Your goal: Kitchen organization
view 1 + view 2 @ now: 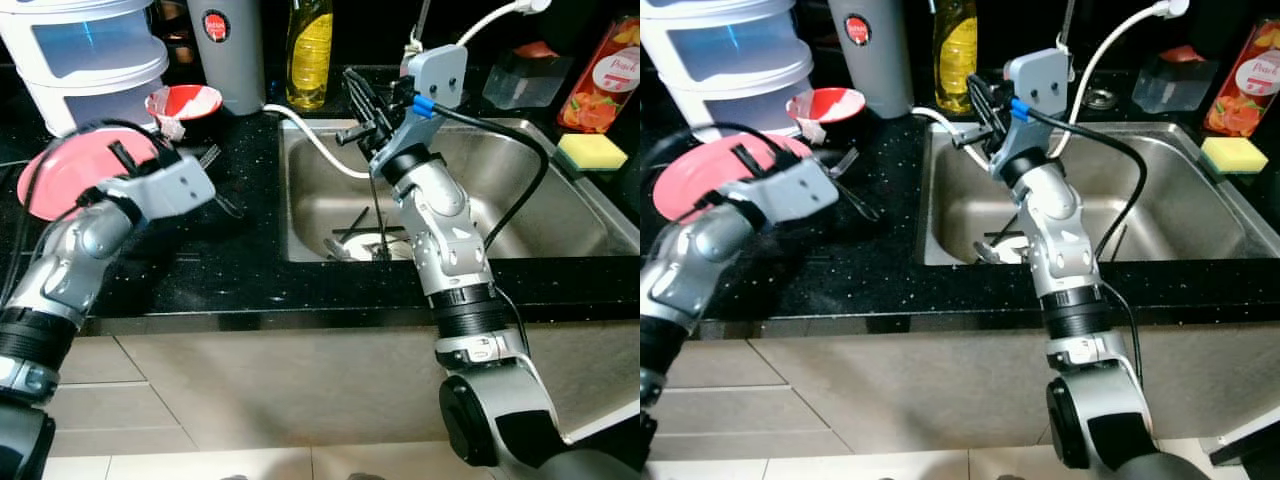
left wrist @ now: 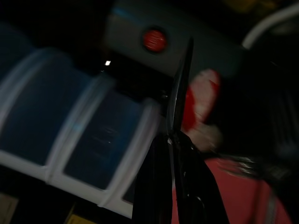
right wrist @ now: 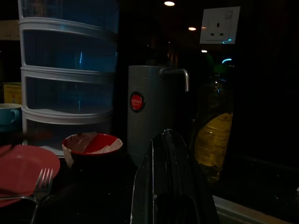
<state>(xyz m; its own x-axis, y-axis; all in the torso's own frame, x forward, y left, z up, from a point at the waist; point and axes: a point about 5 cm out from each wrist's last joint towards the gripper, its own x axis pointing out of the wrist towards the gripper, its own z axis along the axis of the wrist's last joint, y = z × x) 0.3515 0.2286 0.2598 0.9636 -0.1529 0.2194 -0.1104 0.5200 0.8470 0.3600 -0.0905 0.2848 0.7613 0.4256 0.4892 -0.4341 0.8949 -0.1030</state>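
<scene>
Because the step in hand appears to be moving the utensil in your left gripper, carry it slowly so it does not drop onto the black counter [image 1: 240,260]. Your left gripper [image 1: 128,155] hovers over the plate, fingers closed on the utensil. At two o'clock, your right gripper [image 1: 362,100] is raised over the sink [image 1: 560,215] edge, fingers together and empty. The red bowl [image 1: 185,102] sits beyond the plate.
</scene>
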